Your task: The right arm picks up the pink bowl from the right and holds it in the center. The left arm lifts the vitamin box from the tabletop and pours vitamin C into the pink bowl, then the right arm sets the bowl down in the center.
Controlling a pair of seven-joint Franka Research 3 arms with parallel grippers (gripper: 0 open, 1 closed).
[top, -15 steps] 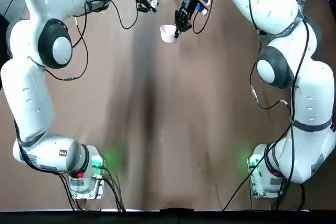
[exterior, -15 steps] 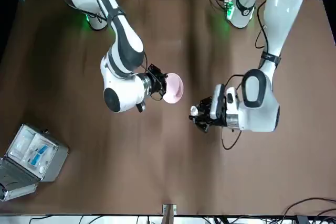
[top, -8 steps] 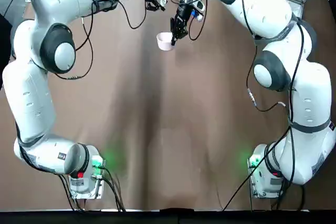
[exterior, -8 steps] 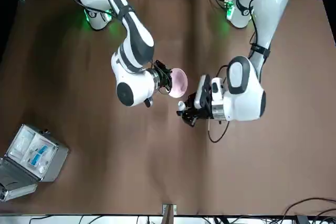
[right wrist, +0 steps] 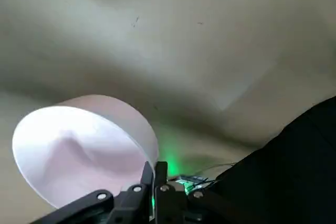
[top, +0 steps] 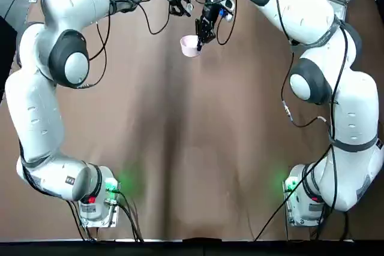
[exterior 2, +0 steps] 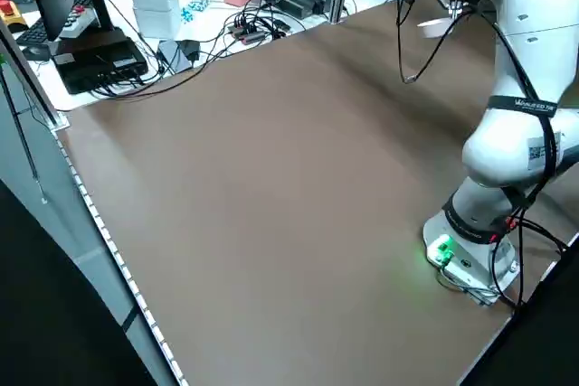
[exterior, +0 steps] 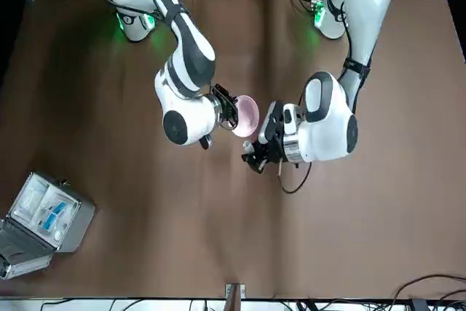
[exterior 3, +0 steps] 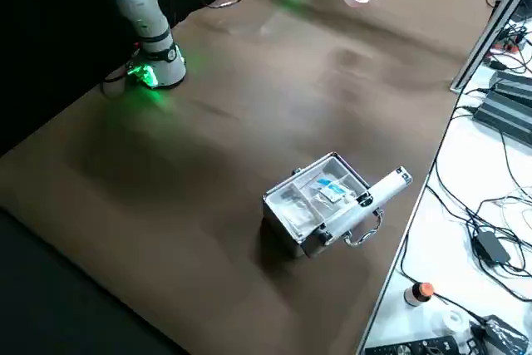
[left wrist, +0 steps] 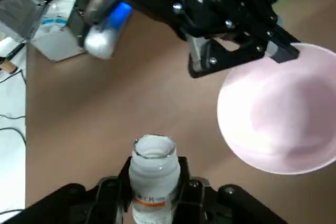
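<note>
The pink bowl (top: 190, 45) hangs above the tabletop (top: 180, 148) at its far middle, tilted, with my right gripper (top: 201, 34) shut on its rim. The right wrist view shows the fingers (right wrist: 148, 178) pinching the bowl (right wrist: 79, 148) wall. My left gripper (top: 180, 1) is close beside it, shut on the vitamin box (left wrist: 152, 174), a small white bottle with an open mouth and an orange label. In the left wrist view the bottle's mouth sits a short way from the bowl (left wrist: 281, 111). In the front view the bowl (exterior: 248, 113) and the left gripper (exterior: 255, 158) nearly meet.
A grey hinged case (exterior: 44, 218) lies open near the table's far right corner, also in the right side view as the case (exterior 3: 324, 201). Cables and equipment crowd the bench (exterior 2: 181, 15) beyond the table's edge. Both arms' bases (top: 96, 199) stand at the near edge.
The left gripper with the bottle has moved in toward the bowl. The right gripper carried the bowl a little toward the centre, then held almost still.
</note>
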